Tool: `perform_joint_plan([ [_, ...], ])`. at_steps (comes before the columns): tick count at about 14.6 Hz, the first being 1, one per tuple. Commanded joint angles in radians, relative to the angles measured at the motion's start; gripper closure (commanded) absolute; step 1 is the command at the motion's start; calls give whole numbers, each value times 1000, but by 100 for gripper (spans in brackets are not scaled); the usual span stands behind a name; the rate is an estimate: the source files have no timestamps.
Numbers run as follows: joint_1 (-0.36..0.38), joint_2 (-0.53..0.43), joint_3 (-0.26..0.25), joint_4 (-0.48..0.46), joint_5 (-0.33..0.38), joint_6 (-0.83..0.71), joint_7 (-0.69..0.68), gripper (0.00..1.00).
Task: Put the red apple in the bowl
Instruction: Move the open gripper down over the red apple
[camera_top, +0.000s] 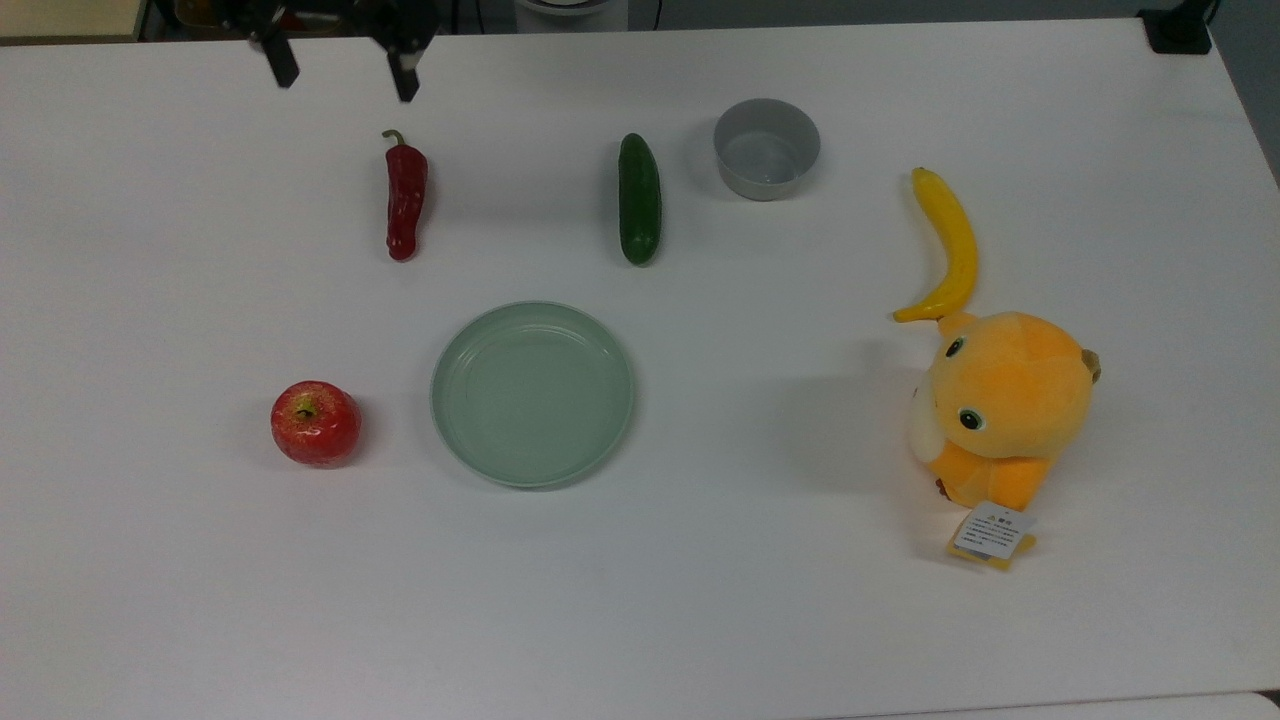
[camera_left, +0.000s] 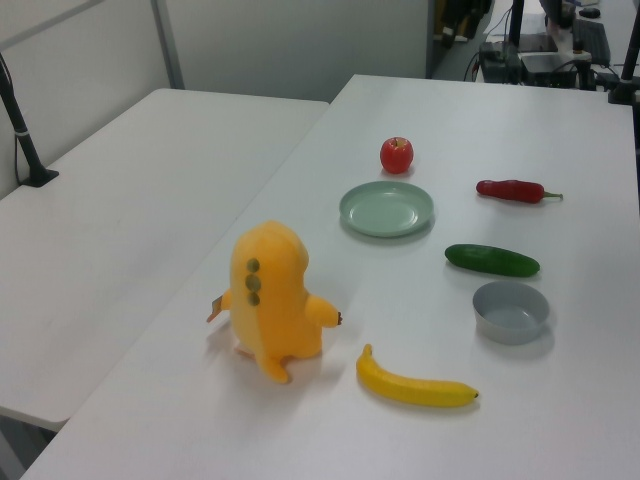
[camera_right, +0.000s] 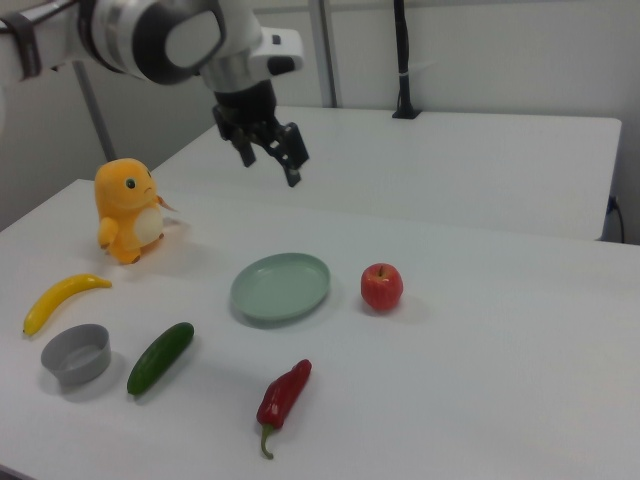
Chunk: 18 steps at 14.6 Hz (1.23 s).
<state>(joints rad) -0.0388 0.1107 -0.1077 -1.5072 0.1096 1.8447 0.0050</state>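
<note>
The red apple (camera_top: 316, 423) (camera_left: 396, 155) (camera_right: 381, 287) sits upright on the white table, at the top view's lower left, just left of the green plate. The grey bowl (camera_top: 768, 186) (camera_left: 511, 333) (camera_right: 78, 376) stands with nothing in it near the table's far edge in the top view, right of the cucumber. My gripper (camera_top: 345, 75) (camera_right: 270, 166) hangs open in the air at the top view's upper left, above the table's far edge and beyond the chili. Nothing is between its fingers, and it is far from both apple and bowl.
A red chili pepper (camera_top: 405, 200), a dark green cucumber (camera_top: 639, 198) and a shallow pale green plate (camera_top: 445, 400) lie between apple and bowl. A banana (camera_top: 950, 250) and an orange plush toy (camera_top: 1005, 410) sit at the top view's right.
</note>
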Motion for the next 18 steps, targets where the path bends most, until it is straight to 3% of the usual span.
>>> perform_joint_plan([
  [1, -10, 66, -1, 1, 9, 115, 3, 0],
  [14, -3, 297, -3, 24, -67, 398, 3, 0],
  [18, -4, 377, -3, 41, -126, 493, -2, 0],
])
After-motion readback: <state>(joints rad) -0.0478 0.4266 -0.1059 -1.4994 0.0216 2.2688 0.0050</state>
